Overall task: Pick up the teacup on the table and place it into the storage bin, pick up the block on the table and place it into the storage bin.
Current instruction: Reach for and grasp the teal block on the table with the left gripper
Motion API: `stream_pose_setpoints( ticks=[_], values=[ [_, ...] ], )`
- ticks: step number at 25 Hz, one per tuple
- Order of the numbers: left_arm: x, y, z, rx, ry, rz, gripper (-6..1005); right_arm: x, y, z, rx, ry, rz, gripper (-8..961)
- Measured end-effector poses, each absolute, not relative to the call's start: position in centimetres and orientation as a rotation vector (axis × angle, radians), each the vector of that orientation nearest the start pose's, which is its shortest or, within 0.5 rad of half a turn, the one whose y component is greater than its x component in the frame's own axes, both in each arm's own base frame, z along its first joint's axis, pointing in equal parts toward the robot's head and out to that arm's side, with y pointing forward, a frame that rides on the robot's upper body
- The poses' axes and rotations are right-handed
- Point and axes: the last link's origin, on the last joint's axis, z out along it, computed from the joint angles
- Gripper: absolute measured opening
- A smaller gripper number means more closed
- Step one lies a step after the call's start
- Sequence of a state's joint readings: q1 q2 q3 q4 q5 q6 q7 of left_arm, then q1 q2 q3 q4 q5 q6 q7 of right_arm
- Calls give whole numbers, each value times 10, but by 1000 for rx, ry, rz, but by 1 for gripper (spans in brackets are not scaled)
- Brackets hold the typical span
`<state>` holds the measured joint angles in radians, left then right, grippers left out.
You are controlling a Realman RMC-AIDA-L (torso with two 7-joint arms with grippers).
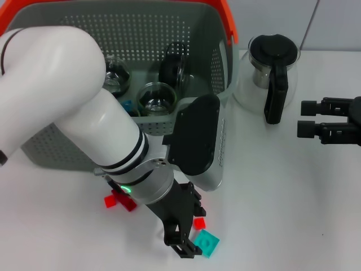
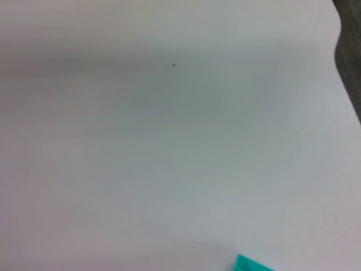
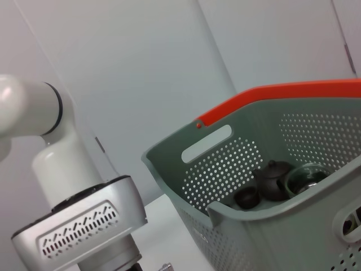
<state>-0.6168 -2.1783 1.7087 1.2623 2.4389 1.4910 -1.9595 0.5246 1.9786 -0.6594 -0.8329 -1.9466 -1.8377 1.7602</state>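
The left gripper (image 1: pixel 189 240) is low over the table (image 1: pixel 282 197), near its front edge, pointing down and forward; its black fingers stand apart, unclosed, with nothing between them; the tips sit just beside the teal block (image 1: pixel 207 243), at its left edge, and contact cannot be confirmed. The teal block lies flat on the table, roughly square in outline, so no long axis can be assigned; its corners point toward the front and back of the table, diamond-wise; one corner of it shows in the left wrist view (image 2: pixel 251 263). A small red block (image 1: pixel 199 223) lies just behind the teal one, apart from it; a larger red piece (image 1: pixel 119 200) lies to the left, partly hidden under the arm.

The storage bin (image 1: pixel 67 152) stands at the rear left, grey and perforated, with an orange handle (image 1: pixel 225 14); inside it are a clear glass teacup (image 1: pixel 157 99), upright with mouth upward, a second glass vessel (image 1: pixel 115 76), and a dark teapot (image 3: pixel 269 179); a small blue item (image 1: pixel 127 105) is also in the bin.

The glass pot (image 1: pixel 265 76) with black lid stands to the right of the bin, handle toward the front.

The right gripper (image 1: pixel 310 118) is parked over the table's right side, pointing left, fingers held apart and empty.
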Motion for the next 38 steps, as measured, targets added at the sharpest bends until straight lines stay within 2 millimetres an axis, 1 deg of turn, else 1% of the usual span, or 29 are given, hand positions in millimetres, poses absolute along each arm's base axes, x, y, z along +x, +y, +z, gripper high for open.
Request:
stream_pose_setpoints(
  ticks=[9,16,26,33,38],
  values=[
    [-143,301,-103,-3140,38,543,725,245,325,76,-2794,854,806,822],
    [-144,294,-108,-3191,101,500,724,245,326,76,-2795,853,805,821],
    [-153,291,-116,-3220,78,556,724,245,325,76,-2794,856,805,821],
    [-155,294,-117,-3200,64,556,723,245,325,76,-2794,858,805,821],
    [-151,299,-111,-3181,53,531,723,247,324,76,-2791,865,805,821]
  ],
)
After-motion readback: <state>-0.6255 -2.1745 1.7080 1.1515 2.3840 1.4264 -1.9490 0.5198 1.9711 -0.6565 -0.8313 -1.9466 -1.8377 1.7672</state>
